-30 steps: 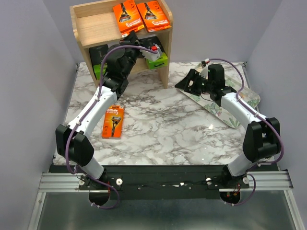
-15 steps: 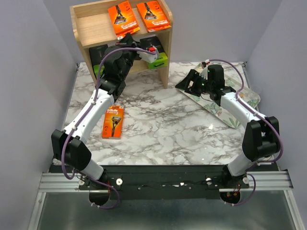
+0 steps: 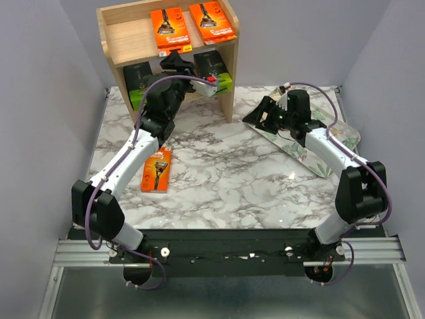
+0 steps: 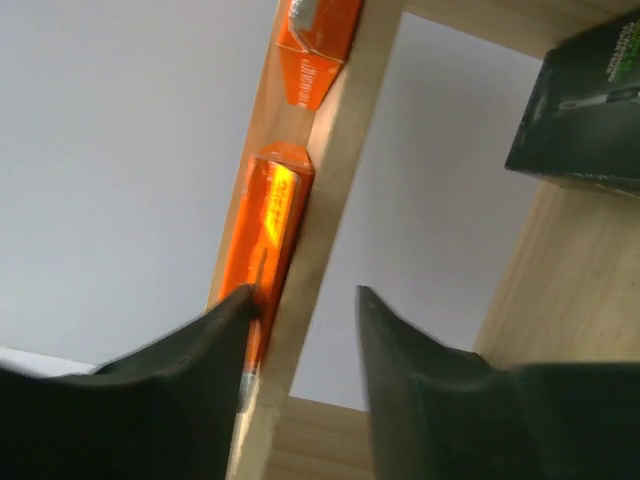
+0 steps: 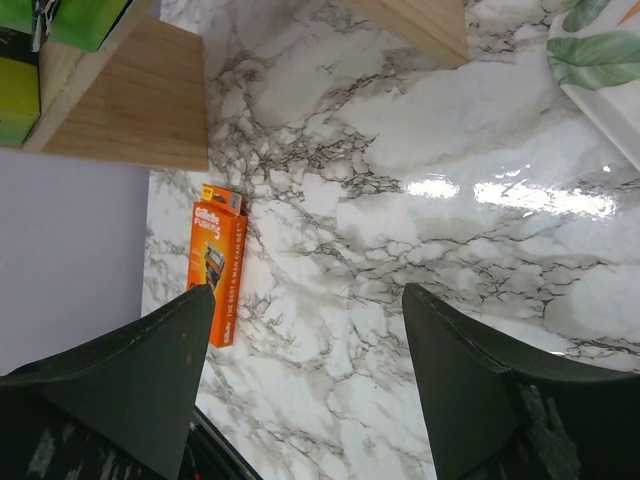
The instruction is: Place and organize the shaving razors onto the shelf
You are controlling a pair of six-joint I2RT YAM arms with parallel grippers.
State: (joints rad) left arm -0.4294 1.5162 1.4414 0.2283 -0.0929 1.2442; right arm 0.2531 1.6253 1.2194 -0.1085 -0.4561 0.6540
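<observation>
The wooden shelf (image 3: 126,38) stands at the back left. Two orange shaving razors packs (image 3: 170,28) (image 3: 211,22) lie on its top tier, and two dark packs with green ends (image 3: 137,81) (image 3: 214,70) sit on the lower tier. A third orange pack (image 3: 156,169) lies on the marble table. My left gripper (image 3: 178,61) is at the front edge of the top tier, open. In the left wrist view its fingers (image 4: 215,340) straddle the shelf board and the near end of the left orange pack (image 4: 265,225). My right gripper (image 3: 255,115) hovers open and empty over the table.
A floral tray (image 3: 332,143) lies at the right under my right arm. The shelf's right side panel (image 3: 231,73) stands between the two grippers. The right wrist view shows the orange pack (image 5: 215,265) on the marble and the shelf's underside (image 5: 130,100).
The left gripper has opened. The left orange pack on the top tier has slid slightly forward and straightened. The right arm has not moved.
</observation>
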